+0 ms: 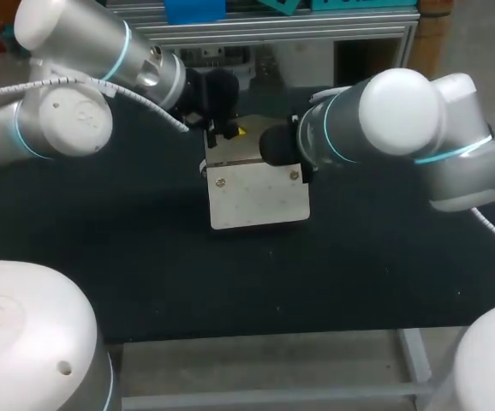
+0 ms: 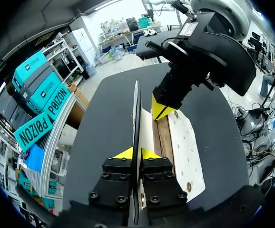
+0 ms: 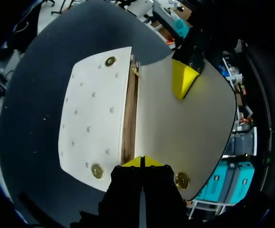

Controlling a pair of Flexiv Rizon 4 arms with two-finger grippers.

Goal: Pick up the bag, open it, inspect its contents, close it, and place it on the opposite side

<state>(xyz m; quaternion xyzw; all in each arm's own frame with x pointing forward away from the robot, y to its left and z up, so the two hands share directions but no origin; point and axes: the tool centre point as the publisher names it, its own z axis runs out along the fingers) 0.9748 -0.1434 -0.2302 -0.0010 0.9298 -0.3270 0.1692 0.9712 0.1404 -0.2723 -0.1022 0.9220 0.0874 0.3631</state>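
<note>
Left wrist view: the bag (image 2: 187, 147) is white and open, with brown lining showing. The left gripper (image 2: 136, 153) clamps its upright flap (image 2: 136, 107), and the right gripper (image 2: 161, 110) clamps its rim.

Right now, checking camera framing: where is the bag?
In the head view, the bag lies mid-table, between my left arm and right arm, their jaws at its far end.

Silver-grey arms (image 1: 402, 128) bear white caps (image 1: 63, 120), cyan rings (image 1: 126, 47), perhaps a coiled white cable (image 1: 145, 101).

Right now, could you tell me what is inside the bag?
Only a narrow brown strip shows in the bag, beside the flap my left hand holds; any contents are hidden.
</note>
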